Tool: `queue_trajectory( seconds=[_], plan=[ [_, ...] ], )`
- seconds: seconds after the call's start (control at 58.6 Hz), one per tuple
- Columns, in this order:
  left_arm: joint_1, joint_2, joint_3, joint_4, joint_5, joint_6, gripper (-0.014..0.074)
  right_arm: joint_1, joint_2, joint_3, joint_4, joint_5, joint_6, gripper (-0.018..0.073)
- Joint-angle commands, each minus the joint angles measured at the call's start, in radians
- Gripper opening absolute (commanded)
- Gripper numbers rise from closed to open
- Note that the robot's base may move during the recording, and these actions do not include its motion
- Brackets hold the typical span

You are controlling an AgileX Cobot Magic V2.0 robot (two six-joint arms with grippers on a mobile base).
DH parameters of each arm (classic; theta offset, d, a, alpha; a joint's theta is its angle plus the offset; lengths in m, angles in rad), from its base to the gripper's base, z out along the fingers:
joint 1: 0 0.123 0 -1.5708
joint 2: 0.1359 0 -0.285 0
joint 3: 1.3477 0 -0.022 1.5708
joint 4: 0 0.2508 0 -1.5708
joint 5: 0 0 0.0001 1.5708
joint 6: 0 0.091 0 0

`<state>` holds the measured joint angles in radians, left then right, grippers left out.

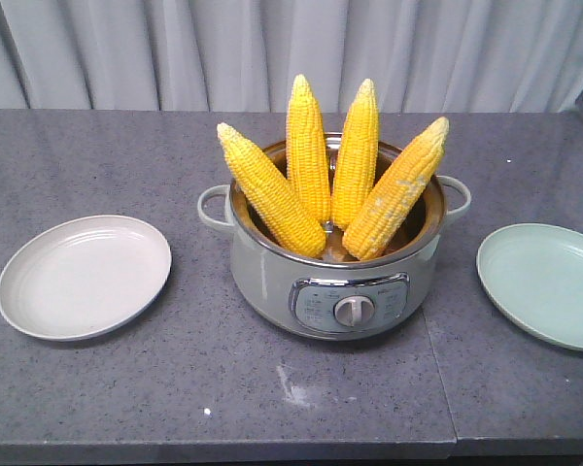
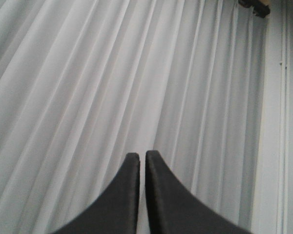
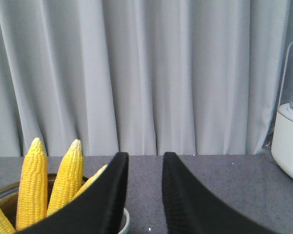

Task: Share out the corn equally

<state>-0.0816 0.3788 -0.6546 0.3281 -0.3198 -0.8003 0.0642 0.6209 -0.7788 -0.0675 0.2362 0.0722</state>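
Observation:
Several cobs of yellow corn stand upright, fanned out, in a grey electric pot at the table's middle. A cream plate lies to the pot's left and a pale green plate to its right; both hold nothing. Neither gripper shows in the front view. My left gripper points up at the curtain, its jaws nearly together with nothing between them. My right gripper is open and holds nothing, level with the corn tips, which stand to its left.
A grey curtain hangs behind the table. A white appliance with a clear top stands at the table's far right. The dark speckled tabletop has a seam right of the pot.

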Motion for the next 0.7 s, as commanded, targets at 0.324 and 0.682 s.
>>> queue_trajectory(
  seconds=[0.324, 0.682],
  plan=[
    [-0.002, 0.213, -0.09, -0.015, -0.034, -0.237, 0.0559, -0.004, 0.061, -0.034, -0.008, -0.158, -0.012, 0.0616],
    [-0.002, 0.325, -0.151, 0.339, -0.08, -0.42, 0.0561, -0.004, 0.142, -0.113, 0.05, -0.022, -0.034, 0.0581]
  ],
)
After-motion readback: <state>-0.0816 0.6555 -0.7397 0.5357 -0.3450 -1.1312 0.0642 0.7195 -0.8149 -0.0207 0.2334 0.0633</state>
